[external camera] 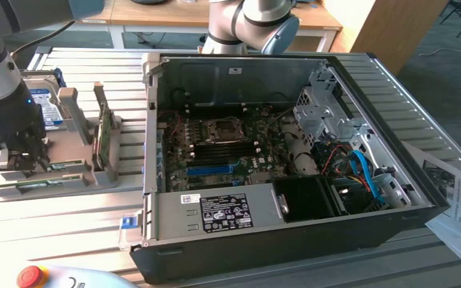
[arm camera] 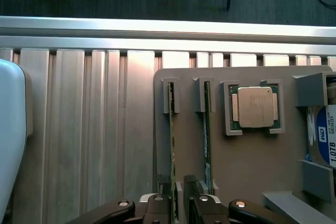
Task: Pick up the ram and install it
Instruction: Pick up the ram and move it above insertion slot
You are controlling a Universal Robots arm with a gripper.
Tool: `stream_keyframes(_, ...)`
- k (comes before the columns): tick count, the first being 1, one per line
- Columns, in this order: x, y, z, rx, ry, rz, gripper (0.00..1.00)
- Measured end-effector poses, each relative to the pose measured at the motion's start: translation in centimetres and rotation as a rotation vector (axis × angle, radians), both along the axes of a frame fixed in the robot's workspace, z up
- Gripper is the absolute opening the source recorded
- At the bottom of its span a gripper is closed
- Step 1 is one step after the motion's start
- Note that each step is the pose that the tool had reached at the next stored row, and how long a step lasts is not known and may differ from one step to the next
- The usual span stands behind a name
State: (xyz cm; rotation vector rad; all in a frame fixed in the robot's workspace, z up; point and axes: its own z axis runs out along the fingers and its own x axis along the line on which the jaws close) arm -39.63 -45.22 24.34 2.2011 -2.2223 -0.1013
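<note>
Since the slim, long green circuit-board ram (arm camera: pixel 171 140) stands on its long edge in a narrow slot of the grey-beige moulded plastic tray (arm camera: pixel 252 171), only its thin top edge and its two flat faces offer themselves. A second stick (arm camera: pixel 207 129) of the same kind stands just beside it in the neighbouring slot. The black two-fingered gripper (arm camera: pixel 179 205) hangs low over the near end of the pair with its jaws apart. The first ram runs in between them, though I cannot tell whether either pad touches it.

I judge the stick light and stiff but fragile. It would flex or crack under a sideways load, its chips and contact edge should not be pinched, and its smooth faces could slip. The sound hold looks to be across the two flat faces near the top edge, squarely, so it lifts straight out of the slot without scraping the neighbour.

On the same tray, a square silver-topped processor (arm camera: pixel 254 107) lies in its recess and a silver hard drive (arm camera: pixel 321 135) with a blue-white label stands at the far side. The tray rests on the ribbed aluminium tabletop (arm camera: pixel 79 129). In the exterior view, the open black computer case (external camera: pixel 295 240) lies to the tray's right, with its green motherboard (external camera: pixel 214 156) exposed.
</note>
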Motion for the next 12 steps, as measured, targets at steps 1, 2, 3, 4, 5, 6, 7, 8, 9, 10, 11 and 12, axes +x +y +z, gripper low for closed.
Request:
stream_keyframes(1,0.0,0.00,-0.08,0.0002,-0.0003,0.000,0.24)
stream_keyframes(2,0.0,0.00,-0.14,0.0000,0.0000,0.000,0.24)
stream_keyframes(3,0.0,0.00,-0.21,-0.0002,0.0003,0.000,0.24)
stream_keyframes(4,0.0,-0.01,-0.31,-0.0002,0.0001,0.000,0.24)
stream_keyframes(5,0.0,-0.02,-0.40,-0.0002,0.0002,0.000,0.24)
stream_keyframes(6,0.0,-0.03,-0.49,-0.0002,0.0002,0.000,0.24)
stream_keyframes(7,0.0,-0.04,-0.58,-0.0002,0.0002,0.000,0.24)
stream_keyframes(8,0.0,-0.05,-0.68,-0.0002,0.0003,0.000,0.24)
stream_keyframes(9,0.0,-0.05,-0.78,-0.0002,0.0002,0.000,0.24)
stream_keyframes(10,0.0,-0.06,-0.89,-0.0001,0.0001,0.000,0.24)
stream_keyframes(11,0.0,-0.07,-0.99,-0.0002,0.0002,0.000,0.24)
stream_keyframes(12,0.0,-0.08,-1.09,-0.0002,0.0002,0.000,0.24)
